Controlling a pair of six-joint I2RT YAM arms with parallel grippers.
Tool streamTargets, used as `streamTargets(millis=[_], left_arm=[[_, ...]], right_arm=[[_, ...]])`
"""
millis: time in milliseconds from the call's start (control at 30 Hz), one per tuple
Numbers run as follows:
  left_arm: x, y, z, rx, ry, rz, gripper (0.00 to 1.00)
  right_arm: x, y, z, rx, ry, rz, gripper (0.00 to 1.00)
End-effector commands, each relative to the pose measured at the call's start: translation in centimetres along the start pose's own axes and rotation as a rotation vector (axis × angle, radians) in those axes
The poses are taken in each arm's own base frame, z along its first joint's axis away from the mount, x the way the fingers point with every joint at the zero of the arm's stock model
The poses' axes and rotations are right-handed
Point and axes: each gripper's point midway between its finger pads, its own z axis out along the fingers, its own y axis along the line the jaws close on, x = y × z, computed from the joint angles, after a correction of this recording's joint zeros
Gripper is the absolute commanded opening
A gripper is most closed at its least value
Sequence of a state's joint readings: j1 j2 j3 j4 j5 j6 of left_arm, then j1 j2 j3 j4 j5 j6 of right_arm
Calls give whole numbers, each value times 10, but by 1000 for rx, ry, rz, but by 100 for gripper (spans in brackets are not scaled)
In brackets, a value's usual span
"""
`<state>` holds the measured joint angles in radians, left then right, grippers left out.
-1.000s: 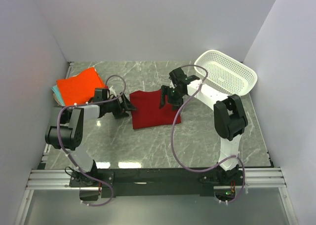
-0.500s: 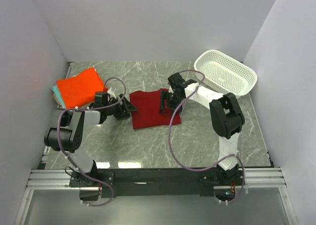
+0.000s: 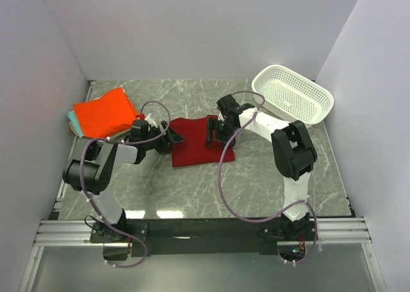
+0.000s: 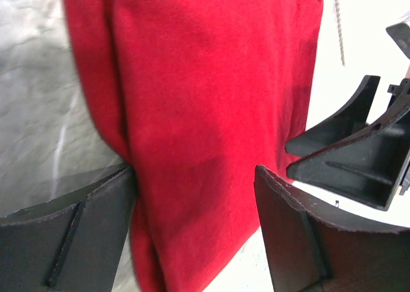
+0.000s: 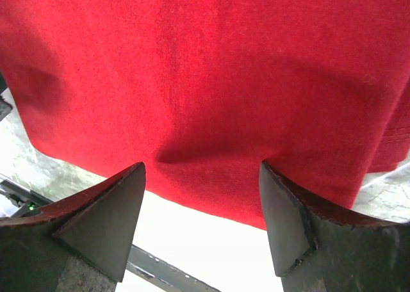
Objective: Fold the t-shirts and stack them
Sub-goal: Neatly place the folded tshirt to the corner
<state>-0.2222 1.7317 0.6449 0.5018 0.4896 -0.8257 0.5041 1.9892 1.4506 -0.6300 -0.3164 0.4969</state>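
Note:
The dark crimson t-shirt (image 3: 200, 143) lies folded into a rough rectangle in the middle of the table. My left gripper (image 3: 174, 138) stands open at its left edge, and in the left wrist view the red cloth (image 4: 205, 93) runs between the spread fingers (image 4: 70, 234). My right gripper (image 3: 214, 130) is open over the shirt's right part; its view shows the cloth's (image 5: 211, 81) edge between the two fingertips (image 5: 307, 221). The orange t-shirt (image 3: 102, 109) lies folded on top of a pile at the far left, with a teal edge (image 3: 70, 118) showing under it.
A white perforated basket (image 3: 293, 97) stands at the back right, tilted against the wall. The right gripper's black fingers (image 4: 359, 151) show at the right of the left wrist view. Side walls close in the table left and right.
My left gripper has slid right from beside the shirt up to its left edge. The right gripper shifted slightly toward the front over the shirt. Both stayed open.

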Motion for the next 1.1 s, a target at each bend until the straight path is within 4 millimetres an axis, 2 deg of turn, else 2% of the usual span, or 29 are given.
streamTargets(millis=[0,200,300,333,400,433,467,533,567,600,633,667,767,1000,1033,1067], left_arm=[[42,46,6,-184,96,-63,79],[47,36,16,-181,115,-44,75],[44,36,18,-210,117,-33,63],[43,39,18,-233,113,-31,54],[41,44,17,-273,116,-33,44],[40,45,17,-290,114,-30,33],[30,45,17,-311,88,-11,28],[30,53,12,-378,104,-10,15],[17,51,12,-409,73,19,12],[13,53,10,-436,71,29,8],[17,60,3,-494,104,29,1],[3,50,5,-494,86,64,0],[-18,44,-2,-566,97,133,0],[-47,41,-16,-716,189,289,0],[-52,45,-19,-752,192,310,0],[-63,40,-20,-758,182,345,0]], right_arm=[[4,7,7,-18,13,-16,78],[7,10,11,-23,22,-22,78],[7,12,12,-23,25,-29,78],[8,12,12,-23,26,-28,78],[9,12,13,-23,28,-32,78],[9,12,12,-22,28,-34,78],[9,12,12,-20,27,-35,78],[10,11,11,-16,27,-36,78],[11,11,10,-14,28,-39,78],[10,10,9,-11,25,-42,78],[10,10,8,-10,24,-47,78],[11,7,6,4,25,-46,78],[12,4,0,29,24,-60,78],[14,-2,-18,73,5,-81,78],[14,-2,-19,71,3,-83,78],[16,-2,-20,71,4,-81,78]])
